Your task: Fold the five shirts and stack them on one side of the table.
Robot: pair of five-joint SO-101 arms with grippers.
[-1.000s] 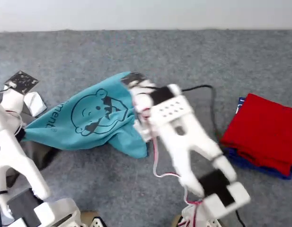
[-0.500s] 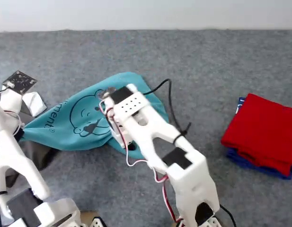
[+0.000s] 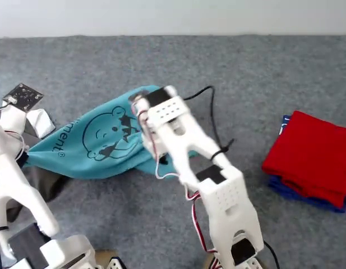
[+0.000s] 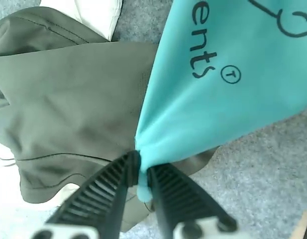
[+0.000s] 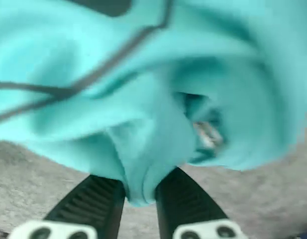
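Red shirt [image 3: 310,154] is stacked; your left gripper [image 4: 142,167] and right gripper [image 5: 141,186] pinch the teal shirt [image 3: 100,140], green shirt [image 4: 68,99] beside it waits.

The right arm [image 3: 217,185] still reaches forward from its base to the teal shirt, forearm pointing up the table. The right gripper [image 5: 141,194], jaws pinched on an edge of the teal shirt [image 3: 83,148], carried that edge leftward over the bear print, then drew back a little to the right and farther away. The shirt's near right corner, spread wide a second ago, now sits shorter and bunched under the arm
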